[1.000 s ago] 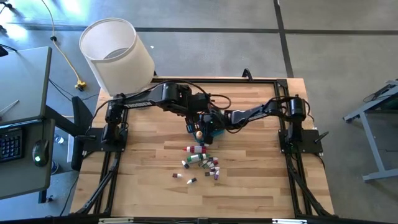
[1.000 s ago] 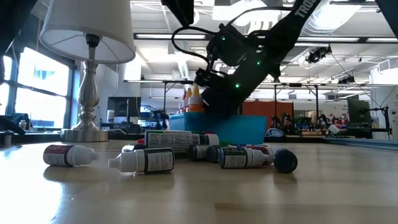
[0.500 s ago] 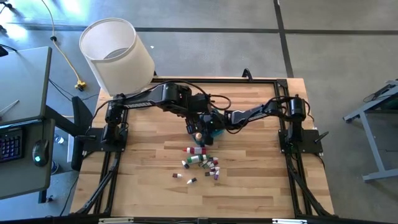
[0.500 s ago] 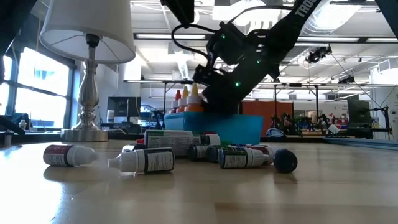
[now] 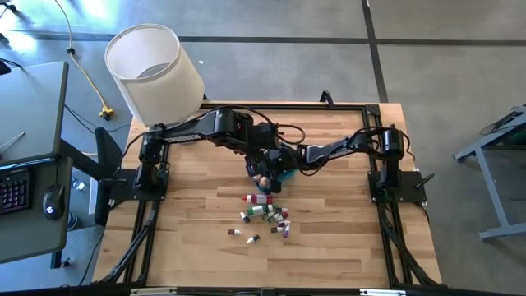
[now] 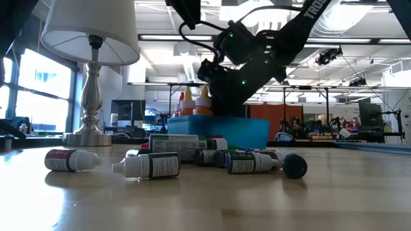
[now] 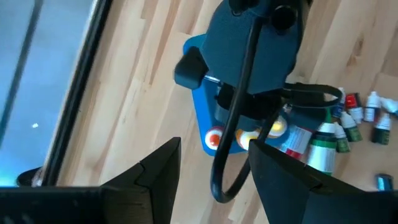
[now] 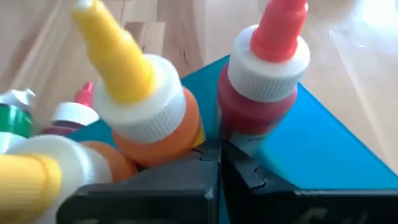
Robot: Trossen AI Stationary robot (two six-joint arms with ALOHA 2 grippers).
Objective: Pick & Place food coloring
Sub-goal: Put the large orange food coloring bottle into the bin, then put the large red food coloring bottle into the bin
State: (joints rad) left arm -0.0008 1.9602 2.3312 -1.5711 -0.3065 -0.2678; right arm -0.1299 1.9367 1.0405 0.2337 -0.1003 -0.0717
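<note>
Holding few bottles, our bin [image 6: 218, 130] waits; most food coloring [image 5: 265, 215] remains outside. Right gripper [image 8: 217, 163] clenched on the bin's rim, left gripper [image 7: 214, 165] released.

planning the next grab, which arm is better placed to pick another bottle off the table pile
Left, probably. The left gripper is open and empty above the bin, close to the loose bottles. The right gripper is shut down among the upright bottles in the bin.
</note>
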